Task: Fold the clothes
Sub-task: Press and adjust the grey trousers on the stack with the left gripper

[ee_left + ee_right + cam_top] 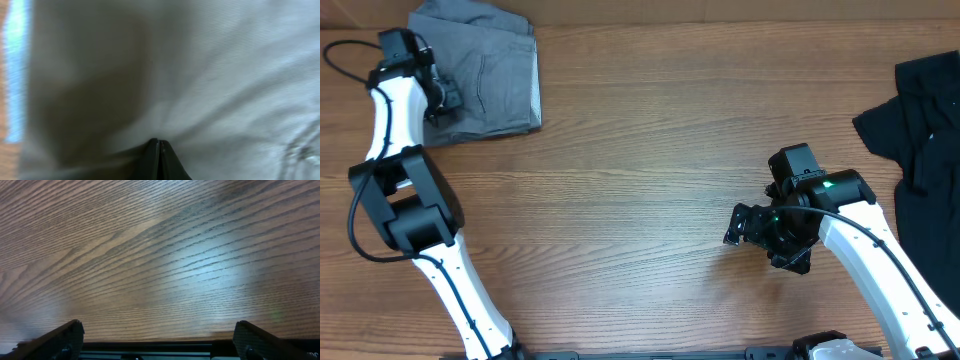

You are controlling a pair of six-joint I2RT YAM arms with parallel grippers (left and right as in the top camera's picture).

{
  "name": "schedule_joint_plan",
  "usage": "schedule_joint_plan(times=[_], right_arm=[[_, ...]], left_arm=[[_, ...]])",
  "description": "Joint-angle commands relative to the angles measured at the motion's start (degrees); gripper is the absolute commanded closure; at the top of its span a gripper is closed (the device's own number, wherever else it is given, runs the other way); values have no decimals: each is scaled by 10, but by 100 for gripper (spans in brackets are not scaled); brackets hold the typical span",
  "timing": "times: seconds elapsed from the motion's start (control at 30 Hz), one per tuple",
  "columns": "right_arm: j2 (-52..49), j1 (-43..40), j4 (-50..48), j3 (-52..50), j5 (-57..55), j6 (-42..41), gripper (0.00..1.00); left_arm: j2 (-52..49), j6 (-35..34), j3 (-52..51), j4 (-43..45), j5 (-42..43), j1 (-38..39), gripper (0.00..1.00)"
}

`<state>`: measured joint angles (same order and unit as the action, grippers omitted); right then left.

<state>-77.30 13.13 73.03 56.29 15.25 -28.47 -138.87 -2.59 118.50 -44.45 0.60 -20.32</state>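
A folded grey garment [485, 70] lies at the table's far left corner. My left gripper [442, 97] is at its left edge. In the left wrist view the jaws [159, 145] are shut tight, the grey cloth [225, 75] fills the frame, and its wrinkles run to the fingertips, but it is not pinched. A black garment [925, 130] lies crumpled at the right edge, partly out of view. My right gripper [745, 225] is open and empty over bare wood, left of the black garment; its fingers [160, 335] are spread wide.
The wooden table [650, 150] lies between the two garments. The left arm's black cable [345, 50] loops at the far left edge.
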Motion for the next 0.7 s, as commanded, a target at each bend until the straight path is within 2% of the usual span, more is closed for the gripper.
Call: schedule_joint_plan(times=[0.0,0.33,0.37,0.4,0.43,0.5,0.57,0.67], right_arm=[[5,0,-3,10,4,4,0],[5,0,0,10,5,4,0],[5,0,0,10,5,4,0],[5,0,-1,10,5,4,0],[5,0,-2,10,5,4,0],[5,0,-5,10,5,4,0],[5,0,-8,10,5,4,0],[5,0,-9,10,5,4,0]], left_arm=[[4,10,0,-24,-40,-37,96],[115,8,10,-10,-36,-9,96],[122,8,10,-7,-36,-6,91],[130,9,10,-3,-36,-2,76],[134,8,10,-3,-34,2,75],[134,9,10,-7,-8,11,77],[132,8,9,-9,26,22,96],[126,2,8,-4,51,43,96]])
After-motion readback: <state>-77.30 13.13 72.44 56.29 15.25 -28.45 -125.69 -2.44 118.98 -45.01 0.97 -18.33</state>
